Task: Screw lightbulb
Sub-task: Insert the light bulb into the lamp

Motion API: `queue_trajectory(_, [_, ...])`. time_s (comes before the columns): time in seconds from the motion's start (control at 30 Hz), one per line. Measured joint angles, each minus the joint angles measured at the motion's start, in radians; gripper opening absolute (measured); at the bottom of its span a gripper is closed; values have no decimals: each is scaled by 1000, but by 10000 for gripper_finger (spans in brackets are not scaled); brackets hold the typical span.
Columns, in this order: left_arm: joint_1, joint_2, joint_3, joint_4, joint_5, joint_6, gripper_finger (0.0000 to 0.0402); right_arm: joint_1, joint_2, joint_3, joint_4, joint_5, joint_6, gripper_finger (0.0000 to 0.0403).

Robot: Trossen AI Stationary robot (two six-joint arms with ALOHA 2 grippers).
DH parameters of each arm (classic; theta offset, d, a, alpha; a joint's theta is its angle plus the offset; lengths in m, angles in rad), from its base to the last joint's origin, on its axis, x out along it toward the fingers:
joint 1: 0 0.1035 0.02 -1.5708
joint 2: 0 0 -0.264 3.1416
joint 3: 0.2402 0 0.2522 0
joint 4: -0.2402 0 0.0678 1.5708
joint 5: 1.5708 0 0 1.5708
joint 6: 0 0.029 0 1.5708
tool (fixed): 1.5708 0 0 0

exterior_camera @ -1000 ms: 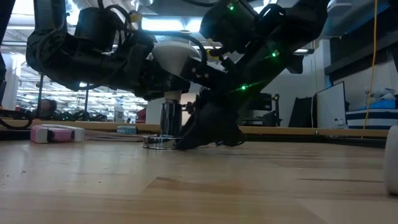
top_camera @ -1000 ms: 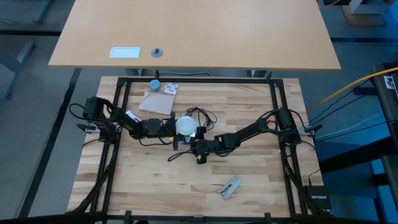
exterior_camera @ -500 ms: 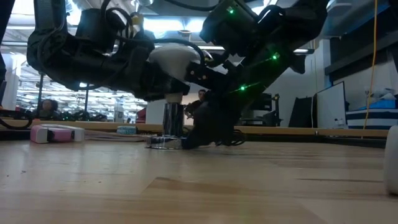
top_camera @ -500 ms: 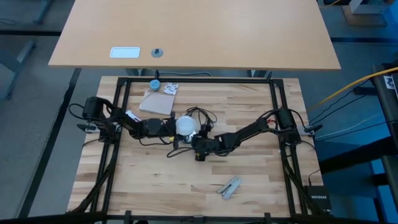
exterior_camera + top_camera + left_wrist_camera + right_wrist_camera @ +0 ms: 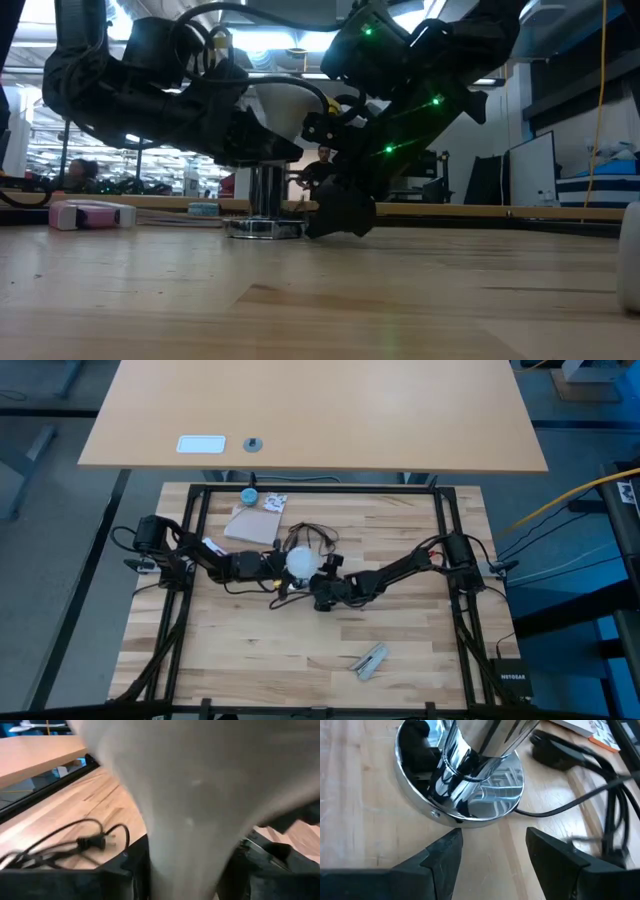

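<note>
The lightbulb (image 5: 298, 561) sits atop the lamp base (image 5: 264, 226) at mid-table, between the left gripper (image 5: 277, 567) and right gripper (image 5: 318, 586).

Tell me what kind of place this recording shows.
Probably a robotics lab or workshop: a butcher-block workbench inside a black metal frame, a second desk behind, and monitors and shelving in the open room beyond.

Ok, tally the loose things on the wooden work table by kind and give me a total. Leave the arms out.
lightbulb: 1
chrome lamp base with black cord: 1
blue cap: 1
pale notebook: 1
printed white packet: 1
grey clip-like piece: 1
white and pink piece: 1
Total: 7
</note>
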Motion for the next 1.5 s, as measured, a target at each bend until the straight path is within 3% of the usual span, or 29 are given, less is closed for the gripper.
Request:
queue_trajectory(0.3, [5,0,0,-14,-7,-4,159,2,-1,0,5,5,-4,225])
queue_trajectory(0.8, [6,0,0,73,-14,10,159,3,-146,7,-146,145,-65,225])
queue_trajectory(1.2, [-6,0,1,76,-10,29,159,3,-255,7,-138,353,-186,225])
queue_trajectory(1.5, [-6,0,2,75,-9,33,159,3,-304,8,-31,336,-353,225])
